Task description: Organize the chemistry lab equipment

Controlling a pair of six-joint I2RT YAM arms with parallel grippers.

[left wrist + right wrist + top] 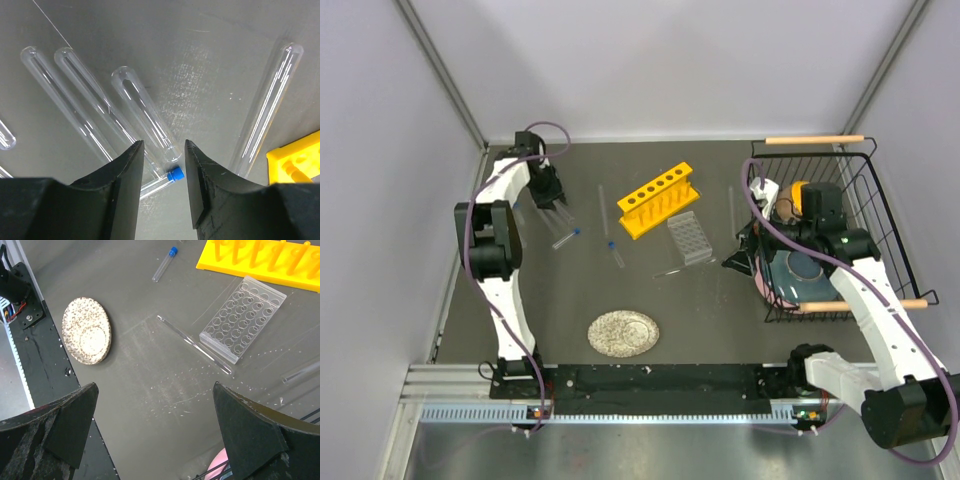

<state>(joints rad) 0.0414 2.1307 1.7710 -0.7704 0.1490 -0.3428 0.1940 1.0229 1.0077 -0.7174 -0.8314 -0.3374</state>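
The left gripper [163,146] hangs over glass tubes [142,107] lying left of the yellow rack [658,200], jaws narrowly apart above a blue-capped vial [174,175]. The right gripper [155,389] gapes wide near the clear rack [243,317].

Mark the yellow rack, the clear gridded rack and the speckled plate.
yellow rack [656,192], top view, middle of its holed top.
clear gridded rack [243,317], right wrist view, middle of its well grid.
speckled plate [86,330], right wrist view, centre of its face.

The gridded rack [690,238] lies beside the test-tube rack [660,200], basket [890,230] rightward.
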